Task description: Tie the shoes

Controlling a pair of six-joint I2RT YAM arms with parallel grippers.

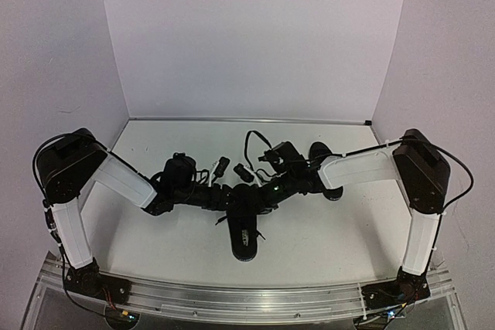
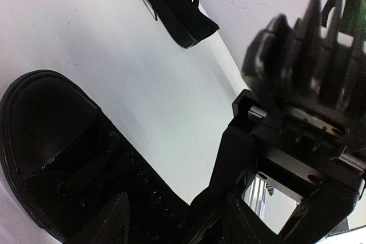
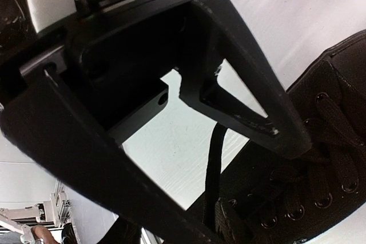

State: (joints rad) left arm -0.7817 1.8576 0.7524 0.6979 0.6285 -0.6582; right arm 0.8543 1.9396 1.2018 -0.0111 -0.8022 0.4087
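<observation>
Right gripper hangs low over the near shoe. Its fingers are apart, and a thin lace runs up through the gap. I cannot tell if it pinches the lace. Left gripper sits just beside it over the same shoe, and its grip is hidden. Both crowd in close, likely because tying needs two ends pulled at once. The other shoe waits well apart on the table.

The near shoe is hidden from the laces up, the far shoe's middle behind the right forearm.
</observation>
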